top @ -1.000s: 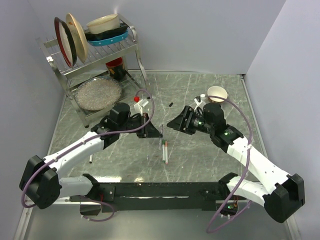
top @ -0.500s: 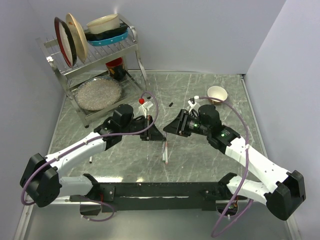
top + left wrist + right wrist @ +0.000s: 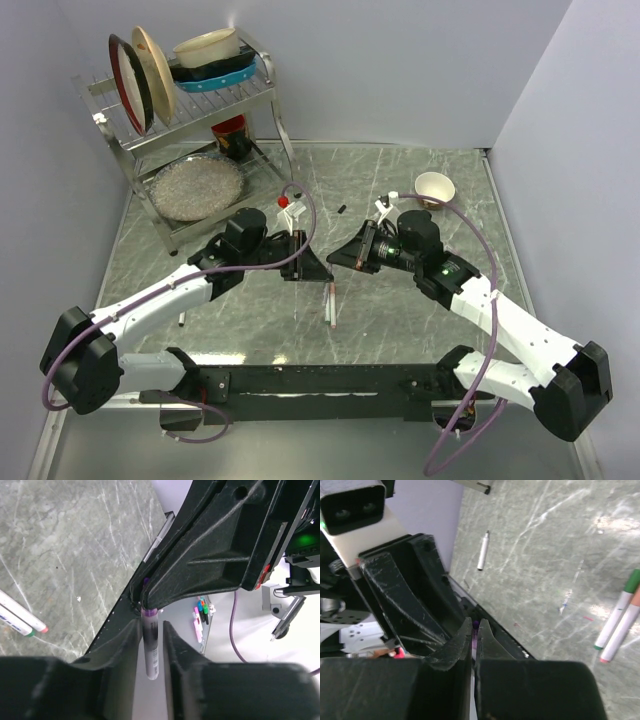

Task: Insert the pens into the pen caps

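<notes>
**A:** What do the fingers hold?

**B:** The fingers (image 3: 117,652) of the left gripper (image 3: 151,627) are slightly open around a pen (image 3: 151,655), which points toward the right gripper (image 3: 475,630). That gripper's fingers are pressed almost together on a small purple cap (image 3: 476,626). Pen and cap meet above the table (image 3: 420,300). I cannot tell if the tip is already inside.

**A:** What is different from before?

**B:** One second ago there was a gap between the two grippers. Half a second ago they already met, and since then the right gripper's fingers have closed.

**A:** And around them?

**B:** Near the grippers, on the side of the arm bases, lie a green-capped pen (image 3: 615,612) and an orange-capped pen (image 3: 620,630), side by side. A fourth pen (image 3: 182,318) lies beside the left arm, well apart. A black cap (image 3: 341,209) lies alone farther back. A dish rack (image 3: 190,110) stands at the far left and a cup (image 3: 435,186) at the far right. From above, the grippers hide the held pen.

**A:** The count?

**B:** Four pens. Two loose caps, one purple and one black.
</notes>
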Robot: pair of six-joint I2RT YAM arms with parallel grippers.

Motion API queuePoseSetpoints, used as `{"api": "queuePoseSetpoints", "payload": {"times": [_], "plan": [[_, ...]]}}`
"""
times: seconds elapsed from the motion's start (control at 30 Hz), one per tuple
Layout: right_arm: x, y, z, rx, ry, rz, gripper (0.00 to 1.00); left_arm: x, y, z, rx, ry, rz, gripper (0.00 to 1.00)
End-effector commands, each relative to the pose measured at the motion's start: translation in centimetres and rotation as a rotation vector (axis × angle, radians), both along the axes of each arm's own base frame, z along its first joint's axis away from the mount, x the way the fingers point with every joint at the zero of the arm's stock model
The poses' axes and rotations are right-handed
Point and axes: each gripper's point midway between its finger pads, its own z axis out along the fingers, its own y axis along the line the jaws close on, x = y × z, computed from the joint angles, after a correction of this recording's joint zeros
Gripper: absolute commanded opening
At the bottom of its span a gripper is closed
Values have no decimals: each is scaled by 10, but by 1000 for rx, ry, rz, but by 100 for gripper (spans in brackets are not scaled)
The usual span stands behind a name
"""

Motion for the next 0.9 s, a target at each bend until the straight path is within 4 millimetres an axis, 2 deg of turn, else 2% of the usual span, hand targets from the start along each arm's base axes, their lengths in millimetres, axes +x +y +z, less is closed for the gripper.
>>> {"api": "queuePoseSetpoints", "payload": {"times": [0.0,0.13,0.23,0.43,0.5,0.57,0.6,0.63,0.7,0.77,0.8,0.87], "plan": [[1,5,38,82,-89,4,0,-4,-3,20,-62,-71,-36,34],[4,5,44,93,-95,-6,0,-7,-2,16,-63,-67,-47,35],[5,5,42,92,-91,-14,0,-10,-3,16,-72,-71,-64,29],[8,3,43,86,-97,-37,0,-13,-3,10,-56,-69,-84,29],[10,2,45,77,-106,-43,0,-16,-3,9,-58,-68,-100,20],[11,1,46,71,-115,-49,0,-18,-3,9,-61,-78,-116,1],[11,1,49,76,-123,-49,7,-20,-3,9,-58,-86,-121,1],[12,1,50,78,-127,-52,29,-17,-3,10,-52,-97,-111,1],[14,-2,58,95,-142,-81,40,-15,1,10,-31,-132,-86,1],[25,-11,69,108,-149,-173,45,-4,4,12,-11,-186,-23,1],[29,-17,68,96,-133,-213,58,-2,8,16,-4,-207,7,1],[41,-31,76,99,-83,-335,62,13,15,16,31,-261,104,1]]}}
